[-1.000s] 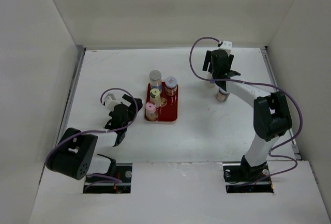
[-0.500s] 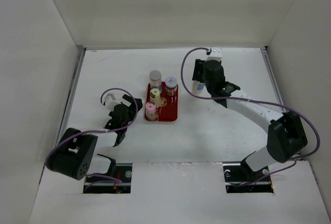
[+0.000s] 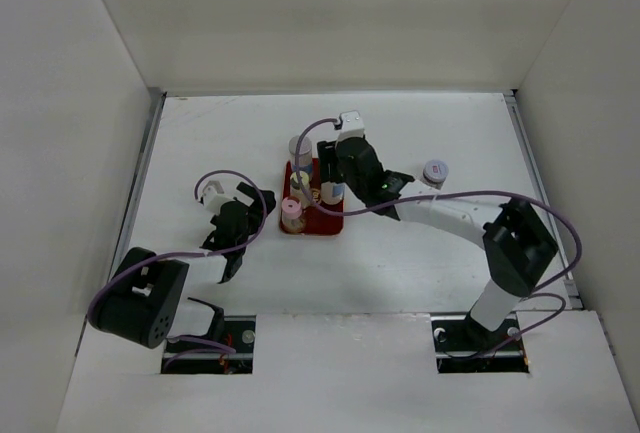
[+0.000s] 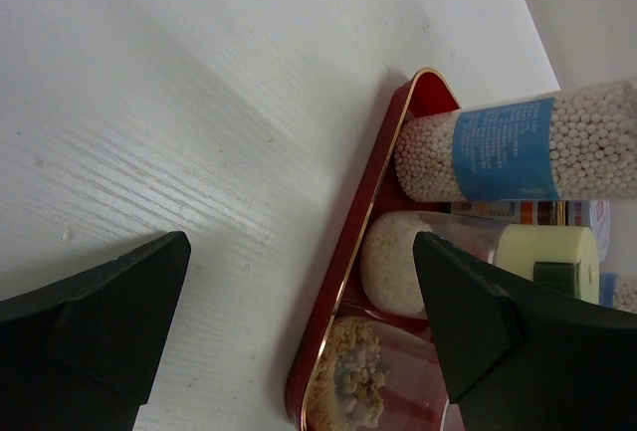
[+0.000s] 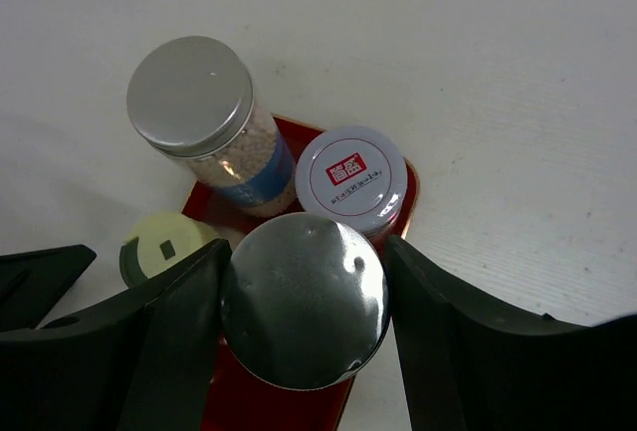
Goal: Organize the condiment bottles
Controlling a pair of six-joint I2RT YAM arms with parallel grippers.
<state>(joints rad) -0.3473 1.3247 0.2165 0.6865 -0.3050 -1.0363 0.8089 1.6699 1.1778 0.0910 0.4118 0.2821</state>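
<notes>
The white, faintly grained counter (image 3: 200, 143) carries a flat red tray (image 4: 343, 282) with rounded corners and a thin gold rim. The right gripper (image 5: 307, 244) is clamped on a jar with a mirror-bright metal cap (image 5: 304, 302), held over the tray's near end. The left gripper (image 4: 299, 247) is spread wide and empty beside the tray.

On the tray stand:
- a clear jar of pale beads (image 5: 189, 96) with a matt silver cap and a blue label, print too blurred to read;
- a pale-capped jar (image 5: 351, 177) with a red square logo, unreadable;
- a yellow-green-capped jar (image 5: 164, 249);
- a pink-capped jar (image 3: 291, 211).

A lilac-capped jar (image 3: 435, 171) stands alone on the counter, well right.
</notes>
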